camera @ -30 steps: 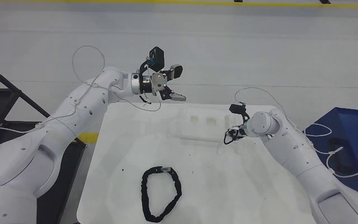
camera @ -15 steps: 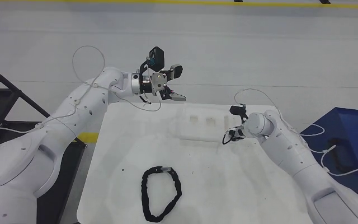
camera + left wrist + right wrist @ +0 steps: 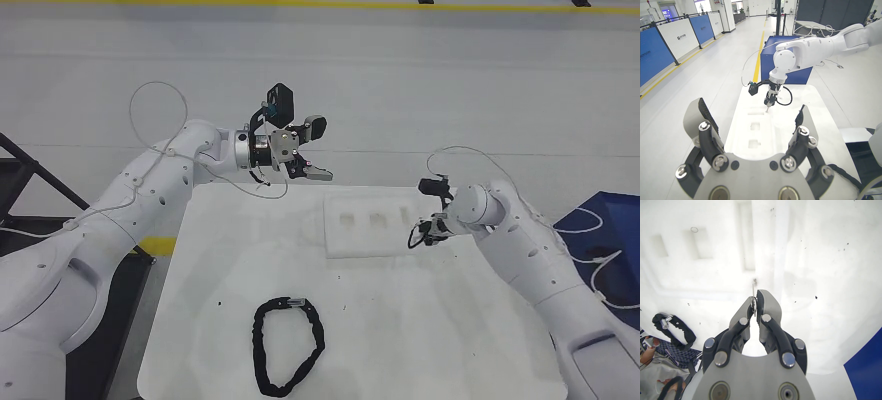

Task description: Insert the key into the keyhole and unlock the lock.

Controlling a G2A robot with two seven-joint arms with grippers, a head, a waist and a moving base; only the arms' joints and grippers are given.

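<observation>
A small metal key (image 3: 753, 291) is pinched edge-on between the two pads of the right end effector (image 3: 754, 296), whose jaws are narrow and closed on it. The key's blade sticks out past the fingertips and points down. The key ring shows between the pads.

This end effector hangs over the right end of a white foam tray (image 3: 360, 240), which lies along the far edge of the bench (image 3: 450, 320), right of the middle. In the left wrist view the key tip is at or just above the tray surface, beside the narrow slot at that end. Whether it touches cannot be told.

The tray has three sunken recesses in a row. A small ring (image 3: 694, 229) lies in the middle one.

The lock (image 3: 288, 345) is a chain in a black fabric sleeve, closed into a loop and lying flat near the front edge of the bench, left of the middle. Its silver cylinder (image 3: 665, 322) sits at the end of the loop nearest the tray. The lock is well apart from the key and from both end effectors.

The left end effector (image 3: 322, 150) is held up above the far left corner of the bench, with its jaws spread wide and facing along the tray towards the right arm.

A blue cabinet (image 3: 783, 62) stands on the floor beyond the right edge of the bench.
</observation>
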